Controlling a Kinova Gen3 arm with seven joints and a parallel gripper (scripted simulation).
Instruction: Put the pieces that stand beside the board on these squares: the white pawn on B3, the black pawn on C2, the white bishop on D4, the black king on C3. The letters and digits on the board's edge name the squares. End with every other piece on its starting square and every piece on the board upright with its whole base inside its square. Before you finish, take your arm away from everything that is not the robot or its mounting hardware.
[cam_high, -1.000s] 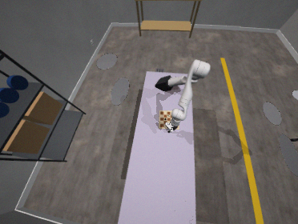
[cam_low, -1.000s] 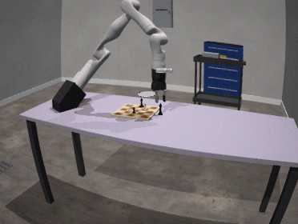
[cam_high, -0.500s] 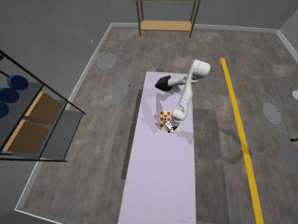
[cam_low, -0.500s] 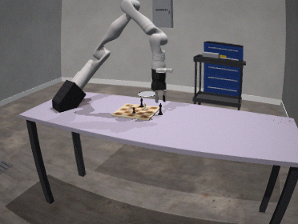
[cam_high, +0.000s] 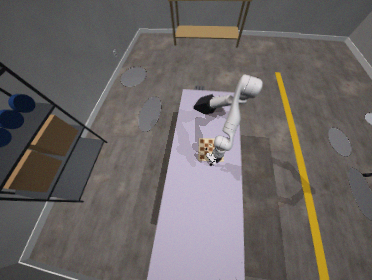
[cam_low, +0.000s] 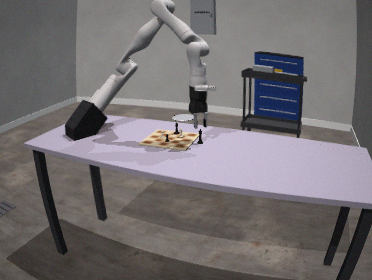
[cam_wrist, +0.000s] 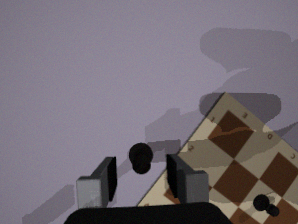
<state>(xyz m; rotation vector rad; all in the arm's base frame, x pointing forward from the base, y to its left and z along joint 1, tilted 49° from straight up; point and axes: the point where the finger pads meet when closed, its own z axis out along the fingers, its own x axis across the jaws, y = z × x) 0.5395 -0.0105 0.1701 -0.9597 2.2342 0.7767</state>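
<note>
The chessboard (cam_low: 169, 139) lies on the lilac table and also shows in the overhead view (cam_high: 206, 148) and in the wrist view (cam_wrist: 246, 169). A tall black piece (cam_low: 200, 136), which looks like the black king, stands upright on the table just off the board's right edge. My gripper (cam_low: 199, 119) hangs above it, open and empty. In the wrist view the piece's dark top (cam_wrist: 140, 157) shows below and between my fingers, apart from both. A black piece (cam_low: 176, 128), a small black pawn (cam_low: 167, 137) and a white piece (cam_low: 181, 134) stand on the board.
The arm's black base (cam_low: 85, 120) sits at the table's left end. A blue tool cart (cam_low: 274, 92) stands behind the table. A grey shelf rack (cam_high: 35, 150) is on the floor to the left in the overhead view.
</note>
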